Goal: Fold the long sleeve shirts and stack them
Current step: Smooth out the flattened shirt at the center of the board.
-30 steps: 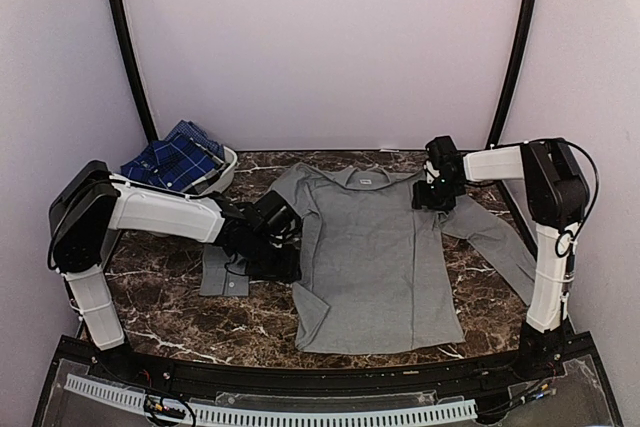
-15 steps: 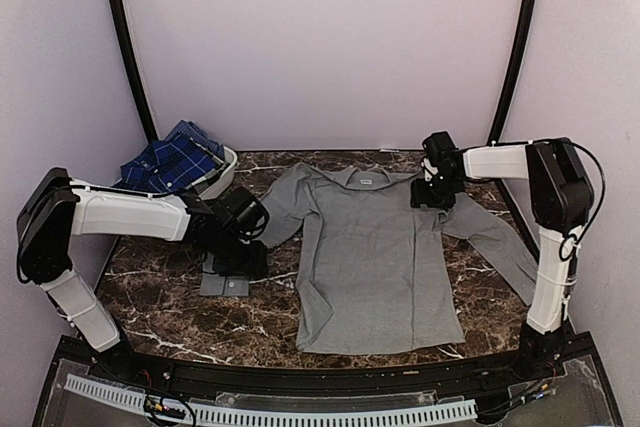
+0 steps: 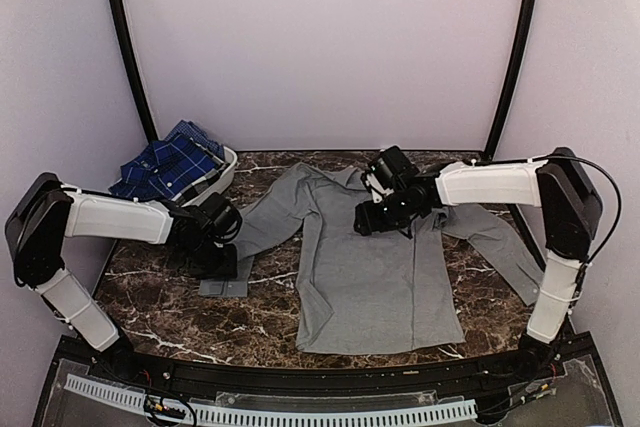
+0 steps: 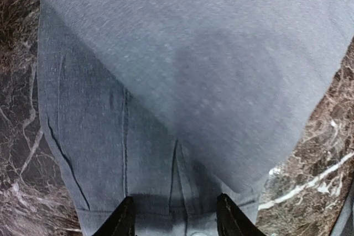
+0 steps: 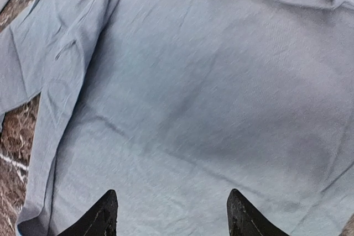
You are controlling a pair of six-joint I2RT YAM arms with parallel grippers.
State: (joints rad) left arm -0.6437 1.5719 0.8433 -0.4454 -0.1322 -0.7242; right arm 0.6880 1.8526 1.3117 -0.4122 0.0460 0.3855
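The mid-grey shirt (image 3: 375, 267) lies spread flat on the marble table, collar to the back, both sleeves out. Its left sleeve (image 3: 255, 227) runs down to a cuff (image 3: 222, 287) and fills the left wrist view (image 4: 138, 136). My left gripper (image 3: 224, 265) is low over that cuff, jaws apart (image 4: 177, 222), with cloth between them. My right gripper (image 3: 368, 219) hovers open over the shirt's chest (image 5: 210, 81), holding nothing (image 5: 174, 214). The dark blue plaid shirt (image 3: 172, 162) lies bunched in the basket.
The white oval basket (image 3: 228, 162) stands at the back left corner. The grey shirt's right sleeve (image 3: 500, 242) trails toward the table's right edge by the right arm's base. Bare marble (image 3: 160, 307) shows in front of the left arm.
My right gripper has swung left from the shirt's right shoulder to over the chest. My left gripper has drawn back leftward along the left sleeve to the cuff.
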